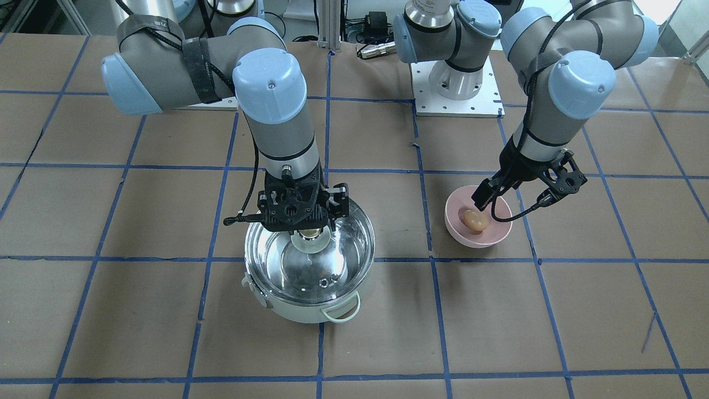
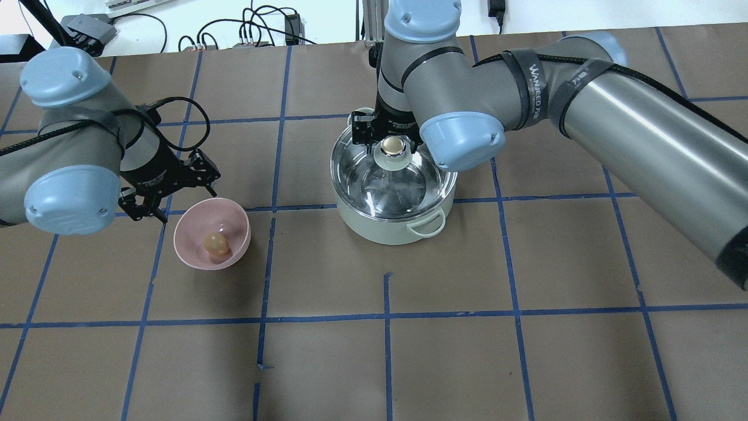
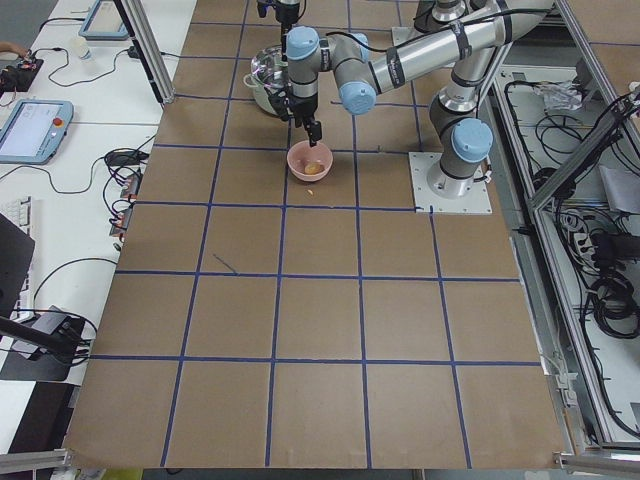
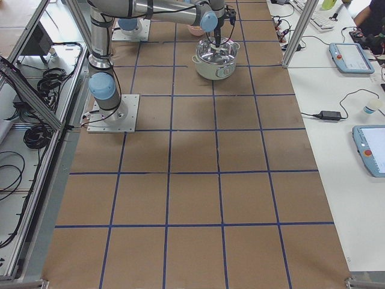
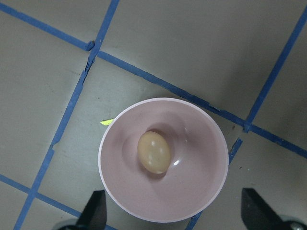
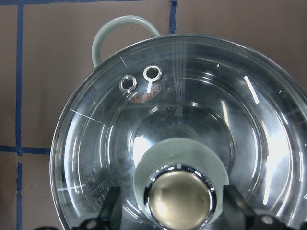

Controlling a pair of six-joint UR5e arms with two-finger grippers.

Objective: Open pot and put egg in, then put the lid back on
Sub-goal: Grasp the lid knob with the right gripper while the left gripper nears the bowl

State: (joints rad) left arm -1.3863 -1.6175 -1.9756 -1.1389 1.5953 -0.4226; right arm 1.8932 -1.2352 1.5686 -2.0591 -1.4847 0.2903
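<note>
The mint-green pot [image 1: 299, 313] stands on the table with the glass lid [image 6: 192, 96] on it. My right gripper [image 6: 172, 211] hangs right over the lid's golden knob [image 6: 181, 199], open, one finger on each side and a gap to both. The brown egg [image 5: 154, 152] lies in the small pink bowl [image 5: 115, 191]. My left gripper [image 5: 175, 213] hovers open and empty over the bowl's robot-side rim, above the egg [image 1: 475, 220]. In the overhead view the pot [image 2: 385, 228] is at centre and the bowl [image 2: 187, 245] at left.
The table is brown paper with a blue tape grid [image 2: 385, 318]. The right arm's base plate [image 1: 454, 105] is bolted at the robot's side. Pot and bowl stand about one grid square apart.
</note>
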